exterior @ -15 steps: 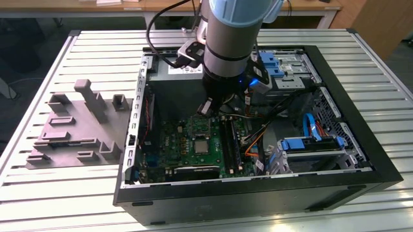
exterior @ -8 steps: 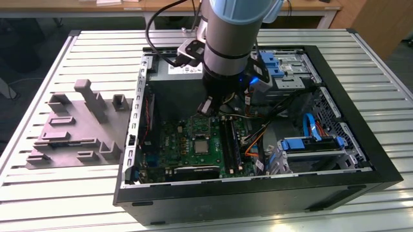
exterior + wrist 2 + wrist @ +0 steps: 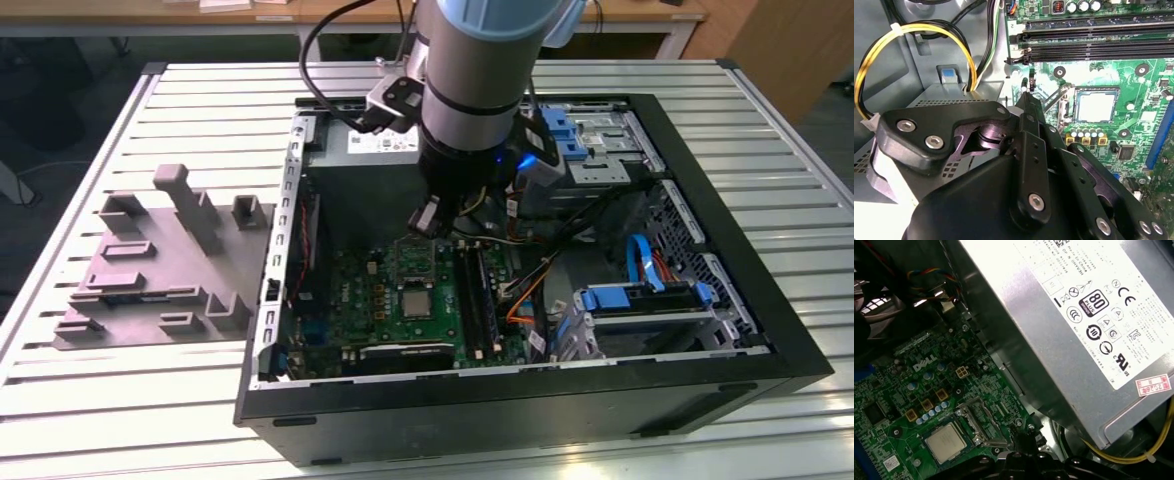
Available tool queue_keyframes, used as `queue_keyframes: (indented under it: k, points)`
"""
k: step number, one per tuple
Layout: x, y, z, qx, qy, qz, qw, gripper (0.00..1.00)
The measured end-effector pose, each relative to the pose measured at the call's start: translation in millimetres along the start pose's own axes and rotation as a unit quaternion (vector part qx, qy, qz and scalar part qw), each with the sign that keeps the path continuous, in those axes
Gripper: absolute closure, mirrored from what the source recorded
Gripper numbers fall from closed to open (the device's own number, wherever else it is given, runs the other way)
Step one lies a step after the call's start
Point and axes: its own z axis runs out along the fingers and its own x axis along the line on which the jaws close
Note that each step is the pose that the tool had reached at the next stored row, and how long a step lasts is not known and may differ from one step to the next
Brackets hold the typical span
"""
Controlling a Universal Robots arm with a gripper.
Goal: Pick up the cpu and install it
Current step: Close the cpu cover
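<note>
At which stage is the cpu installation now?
The cpu already lies flat inside the socket of the green motherboard. The gripper is beside the socket, at its open retention frame, holding nothing visible. Left: that frame is not yet closed over the chip.

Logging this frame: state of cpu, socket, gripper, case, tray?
cpu: seated flat in the socket.
socket: metal frame swung open, cpu uncovered.
gripper: shut, empty, beside the socket.
computer case: lying on its side, panel off.
grey tray: on table, outside the case.
</note>
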Motion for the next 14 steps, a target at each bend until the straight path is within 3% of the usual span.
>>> queue_keyframes:
  k: [14]
  points:
    - [-0.1,0.2,-1.5,-0.0025,0.0021,-0.003,1.0,0.89]
